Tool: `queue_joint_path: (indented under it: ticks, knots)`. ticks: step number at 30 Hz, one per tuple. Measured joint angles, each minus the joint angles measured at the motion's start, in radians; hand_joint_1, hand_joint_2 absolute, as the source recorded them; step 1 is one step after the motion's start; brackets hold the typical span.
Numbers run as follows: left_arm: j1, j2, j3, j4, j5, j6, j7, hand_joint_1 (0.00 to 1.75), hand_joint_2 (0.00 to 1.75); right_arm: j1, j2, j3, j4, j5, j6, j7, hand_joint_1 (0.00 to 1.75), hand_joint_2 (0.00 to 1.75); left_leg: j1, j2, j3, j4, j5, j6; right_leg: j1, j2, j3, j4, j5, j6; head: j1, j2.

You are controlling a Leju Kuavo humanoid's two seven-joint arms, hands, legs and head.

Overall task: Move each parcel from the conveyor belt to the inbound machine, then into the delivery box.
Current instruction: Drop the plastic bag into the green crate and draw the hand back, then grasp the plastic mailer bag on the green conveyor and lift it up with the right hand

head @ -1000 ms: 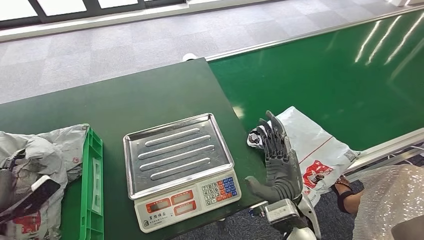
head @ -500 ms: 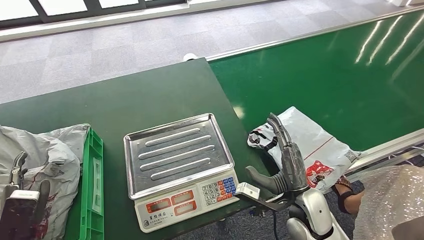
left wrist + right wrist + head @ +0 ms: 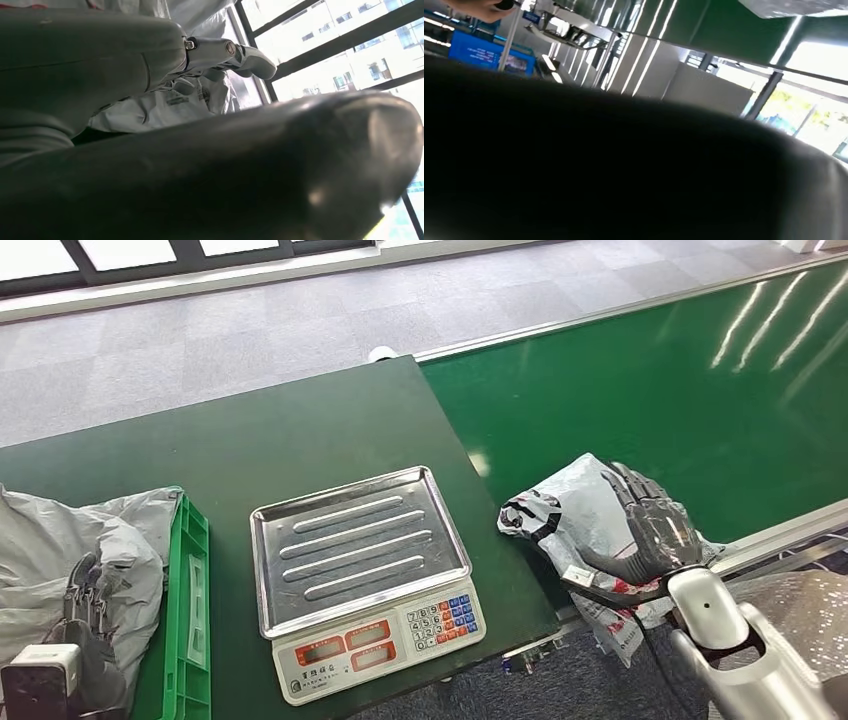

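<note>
Resting on top of a white parcel (image 3: 590, 515), the right robot hand (image 3: 655, 530) lies with its dark fingers curved over the crumpled plastic. This parcel sits at the near edge of the green belt (image 3: 660, 390), just beside the corner of the dark green bench (image 3: 250, 440); it carries red and black print. A scale (image 3: 365, 575) with a ribbed steel tray and a keypad stands on the bench, apart from the parcel. At the bench's left end is a green box (image 3: 185, 620) holding grey bags (image 3: 70, 540). The left robot hand (image 3: 85, 625) lies low against those bags, its dark fingers resting on the grey plastic; whether it grips them cannot be told. In the left wrist view, the grey bag plastic (image 3: 165, 100) is close behind a finger (image 3: 235, 52).
</note>
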Motion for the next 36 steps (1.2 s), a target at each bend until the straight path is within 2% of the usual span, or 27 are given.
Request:
queue_joint_path:
  ticks: [7, 10, 13, 19, 22, 25, 29, 36]
  knots:
    - [0.018, -0.03, -0.019, 0.0, -0.02, -0.001, 0.011, 0.0, 0.0, 0.037, -0.1, -0.093, 0.054, -0.093, 0.156, -0.041, 0.0, 1.75, 0.0, -0.001, 0.0, 0.0, -0.001, 0.001, -0.001, -0.002, 0.0, 0.0, -0.001, 0.002, 0.0, 0.0]
    - [0.02, -0.038, -0.028, 0.0, -0.024, -0.002, 0.015, 0.0, 0.0, 0.045, -0.13, -0.127, 0.073, -0.112, 0.184, -0.048, 0.0, 1.75, 0.0, -0.001, 0.0, 0.0, -0.001, 0.002, -0.001, -0.001, 0.0, 0.0, -0.001, 0.002, 0.0, 0.0]
    - [0.02, -0.042, -0.034, 0.002, -0.024, -0.002, 0.016, 0.0, 0.0, 0.052, -0.143, -0.145, 0.085, -0.12, 0.199, -0.049, 0.0, 1.75, 0.0, -0.001, 0.0, 0.0, -0.001, 0.002, -0.001, -0.001, 0.0, 0.0, -0.002, 0.002, 0.0, 0.0]
    - [0.02, -0.044, -0.038, 0.011, -0.034, -0.003, 0.032, 0.0, 0.0, 0.088, -0.153, -0.184, 0.111, -0.242, 0.351, -0.029, 0.0, 1.75, 0.0, -0.002, -0.002, 0.0, -0.001, 0.002, -0.001, -0.002, 0.001, 0.0, -0.002, 0.003, 0.0, 0.0]
    - [0.022, -0.044, -0.044, 0.018, -0.041, -0.004, 0.039, 0.0, 0.0, 0.059, -0.159, -0.19, 0.169, -0.272, 0.346, -0.03, 0.0, 1.75, 0.0, 0.001, -0.007, 0.0, -0.004, 0.002, -0.001, 0.001, 0.002, 0.0, -0.002, 0.003, 0.0, 0.0]
    - [0.023, -0.044, -0.05, 0.02, -0.047, -0.004, 0.047, 0.0, 0.0, -0.012, -0.16, -0.16, 0.264, -0.323, 0.321, -0.049, 0.0, 1.75, 0.0, 0.004, -0.006, 0.0, -0.005, 0.002, -0.001, 0.004, 0.002, 0.0, -0.003, 0.004, 0.0, 0.0]
    - [0.023, -0.047, -0.056, 0.025, -0.059, -0.01, 0.064, 0.0, 0.0, -0.089, -0.156, -0.074, 0.378, -0.439, 0.307, -0.08, 0.0, 1.75, 0.0, 0.003, 0.001, 0.0, -0.003, 0.003, -0.001, 0.002, 0.002, 0.0, -0.002, 0.004, 0.0, 0.0]
    - [0.023, -0.05, -0.068, 0.04, -0.068, -0.015, 0.071, 0.0, 0.0, -0.223, -0.098, 0.138, 0.554, -0.495, 0.232, -0.079, 0.0, 1.75, 0.001, 0.002, 0.002, 0.0, -0.002, 0.003, 0.0, 0.002, 0.003, 0.0, -0.002, 0.004, 0.0, 0.0]
